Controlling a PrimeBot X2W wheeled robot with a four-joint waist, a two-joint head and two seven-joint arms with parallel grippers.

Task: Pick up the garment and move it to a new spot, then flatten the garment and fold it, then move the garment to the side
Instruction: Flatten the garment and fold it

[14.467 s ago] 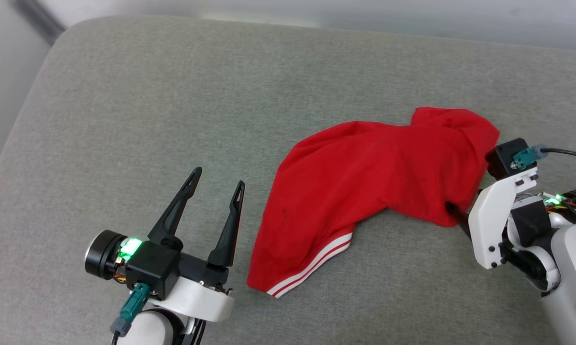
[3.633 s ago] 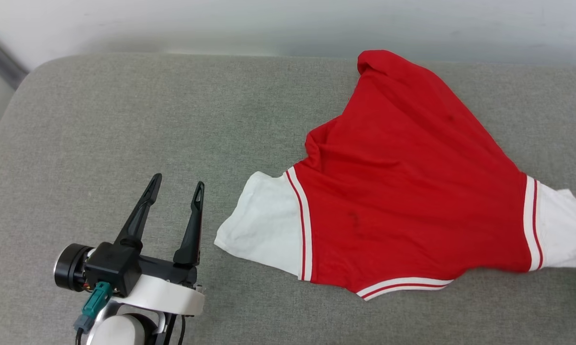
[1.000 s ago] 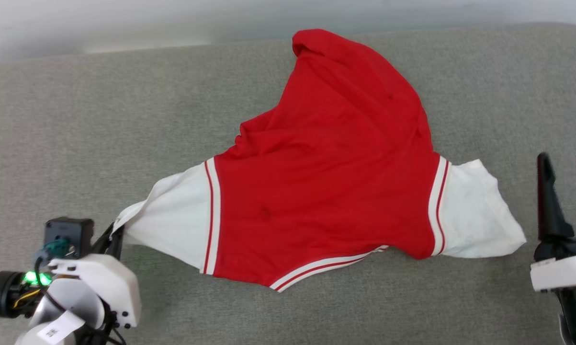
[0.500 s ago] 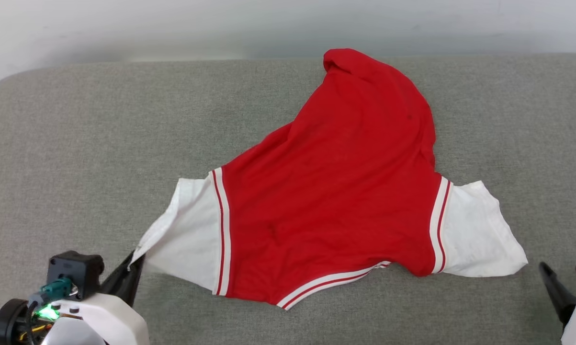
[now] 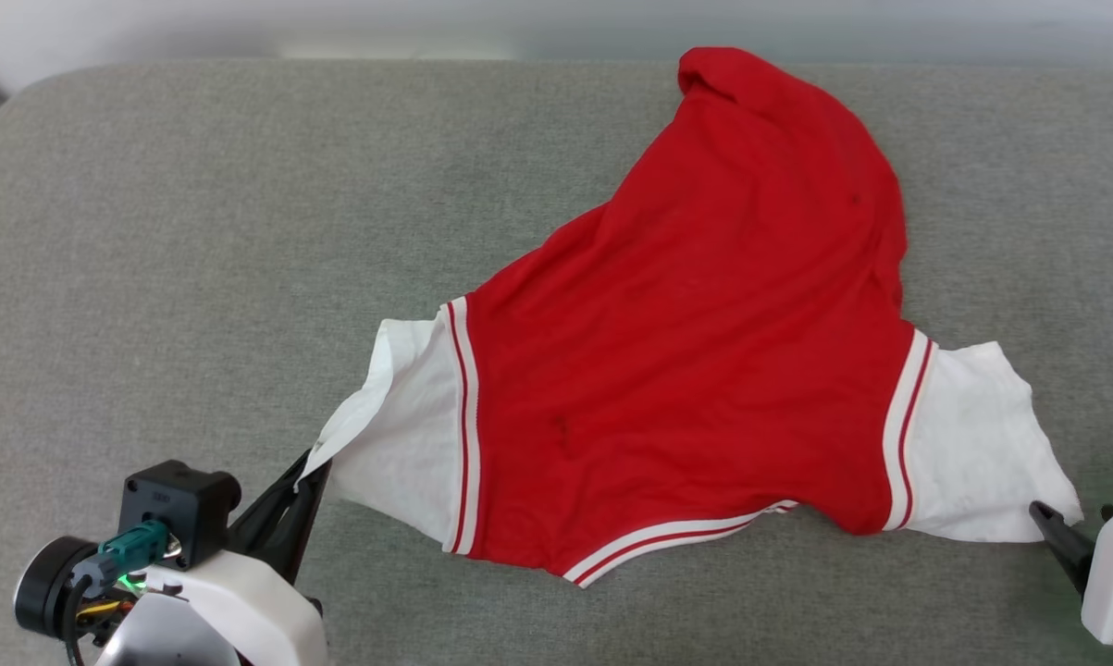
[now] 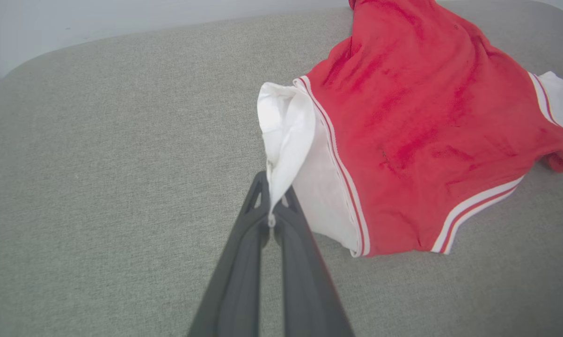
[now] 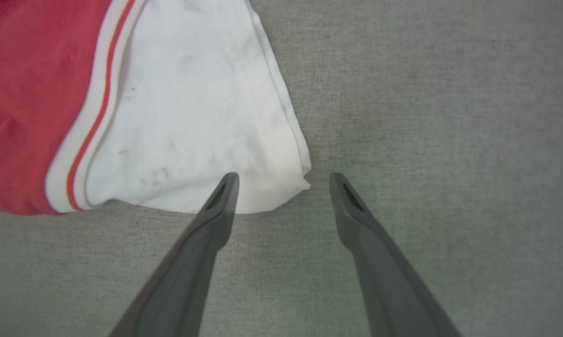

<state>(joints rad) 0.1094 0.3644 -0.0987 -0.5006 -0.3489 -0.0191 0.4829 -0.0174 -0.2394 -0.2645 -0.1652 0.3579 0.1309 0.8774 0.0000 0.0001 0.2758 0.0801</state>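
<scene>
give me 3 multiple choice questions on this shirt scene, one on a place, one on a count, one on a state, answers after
1. Where does the left hand grip the garment?
A) its red far end
B) the edge of a white sleeve
C) the striped bottom trim

2. How many white sleeves lie in the head view?
A) one
B) two
C) none

3. The right hand is:
A) shut on a sleeve
B) shut on nothing
C) open

Answers:
1 B, the closed fingers pinch that sleeve's edge.
2 B, one sleeve lies at each side of the red body.
3 C, its fingers stand apart at the corner of the other sleeve.
</scene>
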